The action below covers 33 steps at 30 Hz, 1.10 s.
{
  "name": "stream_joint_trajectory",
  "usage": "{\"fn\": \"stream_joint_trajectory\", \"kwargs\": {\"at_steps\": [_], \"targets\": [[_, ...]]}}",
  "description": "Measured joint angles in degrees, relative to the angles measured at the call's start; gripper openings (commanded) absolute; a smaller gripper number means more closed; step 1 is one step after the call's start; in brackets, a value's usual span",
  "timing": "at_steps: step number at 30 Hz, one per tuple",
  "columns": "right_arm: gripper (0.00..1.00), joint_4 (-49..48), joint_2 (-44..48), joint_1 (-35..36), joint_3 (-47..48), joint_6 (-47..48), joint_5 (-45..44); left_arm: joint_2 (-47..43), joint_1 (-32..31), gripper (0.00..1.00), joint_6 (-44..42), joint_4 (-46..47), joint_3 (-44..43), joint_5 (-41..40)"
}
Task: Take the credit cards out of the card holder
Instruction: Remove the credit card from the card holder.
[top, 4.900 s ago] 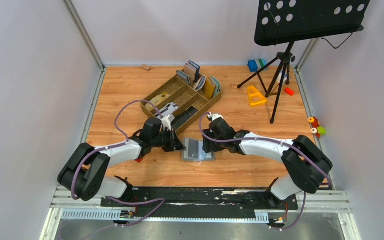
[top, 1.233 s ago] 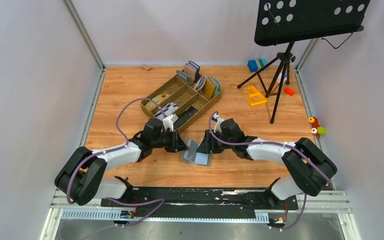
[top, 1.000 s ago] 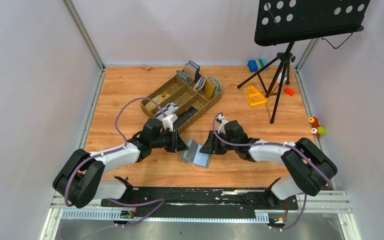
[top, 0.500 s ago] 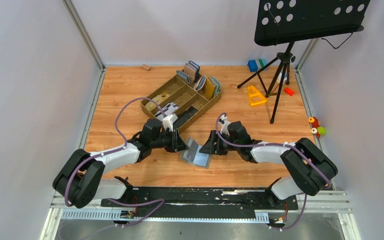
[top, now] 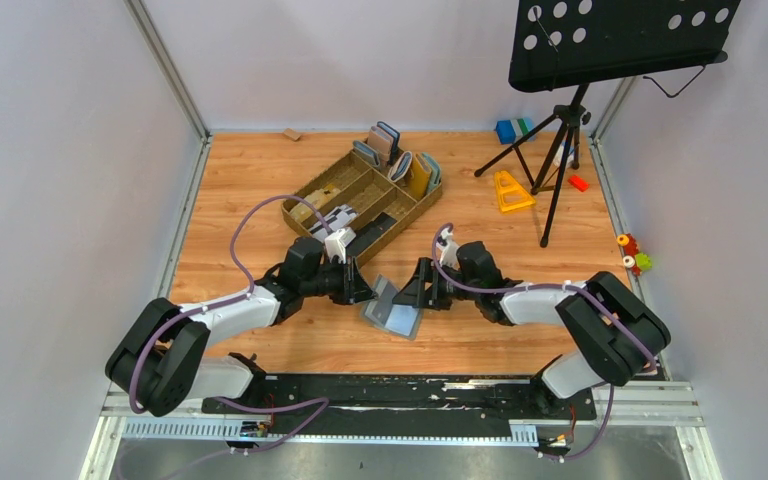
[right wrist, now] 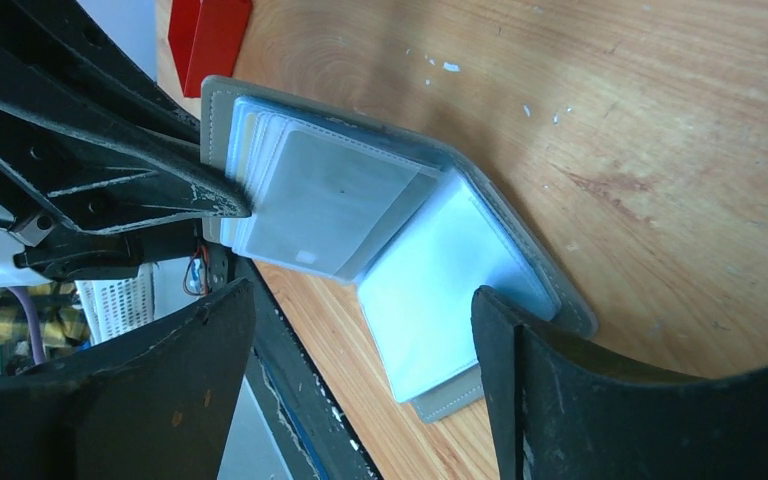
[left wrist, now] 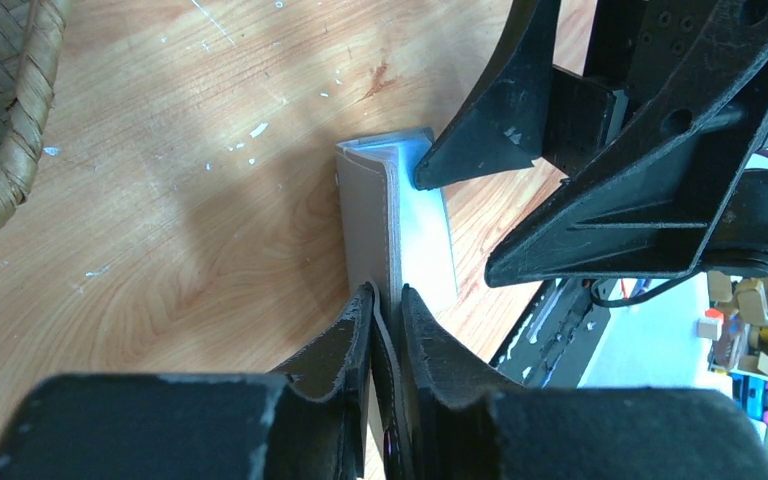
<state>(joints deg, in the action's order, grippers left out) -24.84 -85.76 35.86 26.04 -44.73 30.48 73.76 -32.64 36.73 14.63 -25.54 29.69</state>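
Note:
The grey card holder [top: 392, 310] lies open on the wooden floor between my arms. Its left flap stands raised and its right flap lies flat. My left gripper [top: 368, 290] is shut on the raised flap's edge, as the left wrist view [left wrist: 388, 300] shows on the holder [left wrist: 368, 215]. My right gripper [top: 422, 291] is open and empty, just right of the holder and facing it. In the right wrist view the holder [right wrist: 480, 250] shows light blue-grey insides with a stack of clear-sleeved cards [right wrist: 330, 195] against the raised flap, ahead of the open right gripper [right wrist: 360, 300].
A brown compartment tray [top: 332, 188] with upright wallets [top: 410, 165] stands behind the grippers. A music stand's tripod [top: 558, 150], a yellow piece [top: 511, 191], a blue block [top: 510, 130] and small toys [top: 635, 255] are at the right. A red object [right wrist: 210, 40] lies beyond the holder.
Over about five seconds the left gripper has lifted the holder's left flap up off the floor. In the last second the right gripper has moved slightly to the left; the left arm is still.

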Motion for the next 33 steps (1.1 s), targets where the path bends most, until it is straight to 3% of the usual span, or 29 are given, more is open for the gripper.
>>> {"fn": "stream_joint_trajectory", "kwargs": {"at_steps": [9,17,25,33], "targets": [[0.75,-1.57,-1.27,0.83,0.35,-1.95,1.29,0.0,0.0,0.2,0.92,-0.04,0.0,0.02],[0.82,-3.56,-4.42,3.58,2.54,-5.92,0.52,-1.25,0.0,0.1,4.87,0.28,0.7,-1.77],[0.93,-3.67,-6.1,7.13,4.81,-7.28,-2.05,-5.14,0.0,0.07,9.73,0.22,3.87,-5.29],[0.83,2.21,-6.1,10.8,8.72,-5.22,-7.78,-8.66,-0.04,0.06,15.41,1.92,7.37,-9.33]]}}
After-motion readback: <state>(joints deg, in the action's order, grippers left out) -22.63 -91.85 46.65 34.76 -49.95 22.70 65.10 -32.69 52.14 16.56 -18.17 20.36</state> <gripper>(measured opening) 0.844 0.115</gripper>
